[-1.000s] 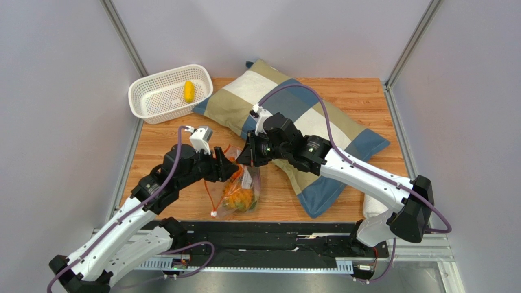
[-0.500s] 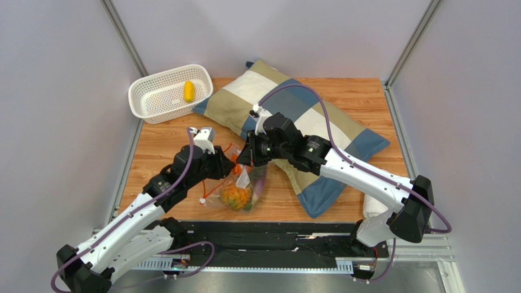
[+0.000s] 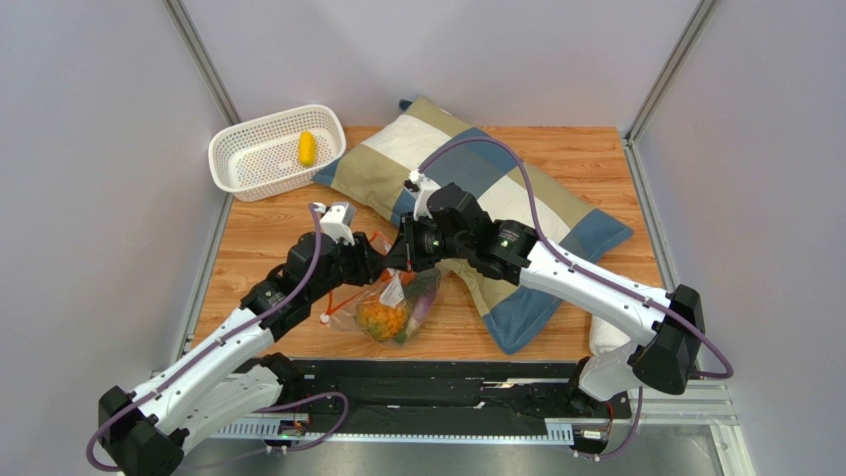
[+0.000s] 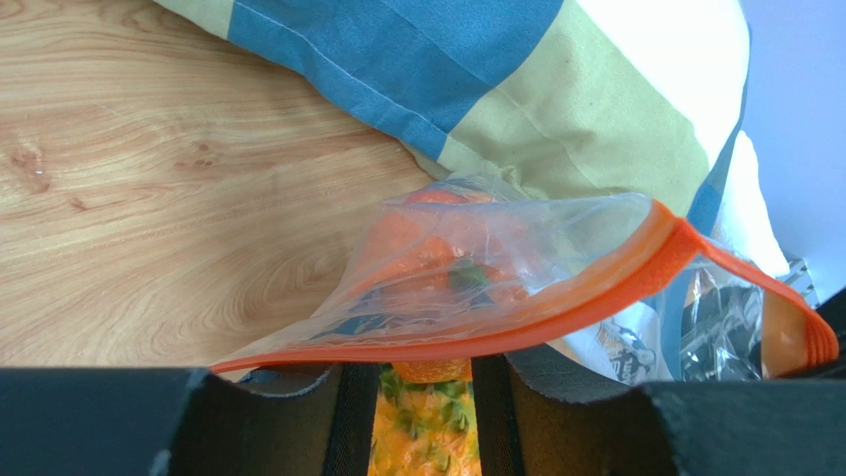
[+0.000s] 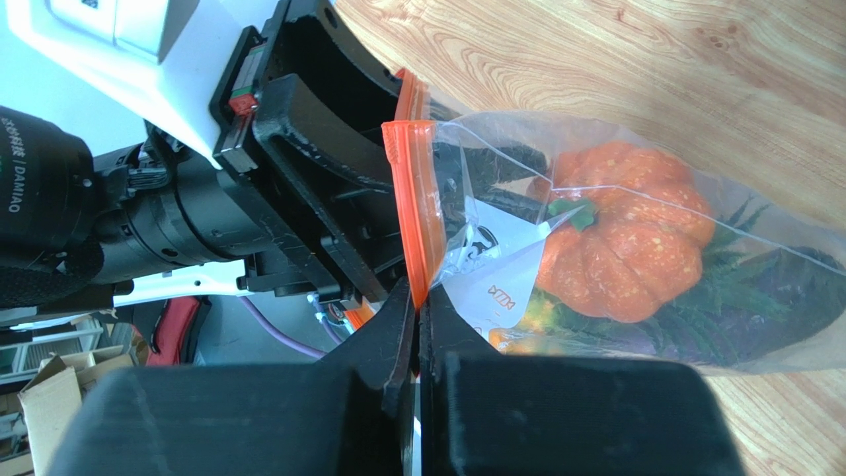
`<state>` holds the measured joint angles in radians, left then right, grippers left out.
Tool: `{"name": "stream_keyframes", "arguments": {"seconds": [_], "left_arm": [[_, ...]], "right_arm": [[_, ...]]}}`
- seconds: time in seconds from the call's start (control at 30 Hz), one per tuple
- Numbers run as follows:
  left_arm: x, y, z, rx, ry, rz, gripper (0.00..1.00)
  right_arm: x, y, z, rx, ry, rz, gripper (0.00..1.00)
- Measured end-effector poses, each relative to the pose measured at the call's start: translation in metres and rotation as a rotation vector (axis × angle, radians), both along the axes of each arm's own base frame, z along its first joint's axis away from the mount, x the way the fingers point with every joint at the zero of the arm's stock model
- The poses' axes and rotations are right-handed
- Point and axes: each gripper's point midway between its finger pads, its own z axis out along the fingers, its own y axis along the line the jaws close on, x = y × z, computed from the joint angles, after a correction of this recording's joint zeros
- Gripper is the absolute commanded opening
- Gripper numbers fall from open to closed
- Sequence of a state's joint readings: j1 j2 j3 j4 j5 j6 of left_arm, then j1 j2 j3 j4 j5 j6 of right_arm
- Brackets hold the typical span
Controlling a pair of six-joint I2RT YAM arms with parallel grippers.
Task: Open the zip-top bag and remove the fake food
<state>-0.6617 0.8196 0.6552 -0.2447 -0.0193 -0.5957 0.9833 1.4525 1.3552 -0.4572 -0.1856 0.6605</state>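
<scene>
the zip-top bag [image 3: 397, 302] is held up over the near middle of the table [image 3: 268, 233], between the two grippers and just in front of the pillow [image 3: 487, 183]. against half a second earlier, it is found raised slightly, and the left arm has shifted a little up and to the right. a second earlier, the bag lay lower and nearer the bases. its white slider [image 3: 325, 319] now hangs at the bag's left end. the fake food [image 3: 380, 317] is all inside the bag: an orange pumpkin-shaped piece [image 5: 616, 233] and a purple piece [image 5: 784, 297] are made out, the others being overlapped by film and a paper label. the right gripper [image 5: 417, 317] is pressed together on the orange zip strip [image 5: 407, 198]. a gap is seen between the fingers of the left gripper [image 4: 425, 369], with the strip lying across their tips; whether it is pinched cannot be told. farther back, a yellow piece [image 3: 307, 149] is noted in the white basket [image 3: 226, 171].
</scene>
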Motion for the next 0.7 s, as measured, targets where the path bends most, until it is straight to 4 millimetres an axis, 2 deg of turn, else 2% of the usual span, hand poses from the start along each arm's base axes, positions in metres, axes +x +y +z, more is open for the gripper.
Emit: {"name": "stream_keyframes", "arguments": {"seconds": [0.07,0.17,0.27,0.33,0.47,0.63,0.7], "left_arm": [[0.001,-0.001,0.0,-0.001,0.0,-0.002,0.45],[0.0,-0.004,0.003,-0.011,-0.013,-0.013,0.54],[-0.002,-0.008,0.012,-0.031,-0.042,-0.027,0.55],[-0.001,-0.009,0.016,-0.039,-0.056,-0.03,0.49],[0.001,-0.012,0.016,-0.043,-0.061,-0.034,0.49],[0.006,-0.017,0.002,-0.013,-0.03,-0.034,0.49],[0.007,-0.016,-0.001,-0.003,-0.025,-0.024,0.42]], "right_arm": [[-0.001,0.0,0.0,-0.001,-0.002,0.003,0.0],[-0.001,0.0,0.0,-0.001,0.0,0.007,0.0],[-0.002,0.001,0.0,0.0,0.001,0.01,0.0],[-0.003,0.001,0.0,0.0,0.002,0.012,0.0],[-0.004,0.002,0.0,0.002,0.003,0.016,0.0],[-0.004,0.001,-0.001,-0.001,0.003,0.019,0.0],[-0.004,0.001,-0.001,-0.004,0.001,0.021,0.0]]}}
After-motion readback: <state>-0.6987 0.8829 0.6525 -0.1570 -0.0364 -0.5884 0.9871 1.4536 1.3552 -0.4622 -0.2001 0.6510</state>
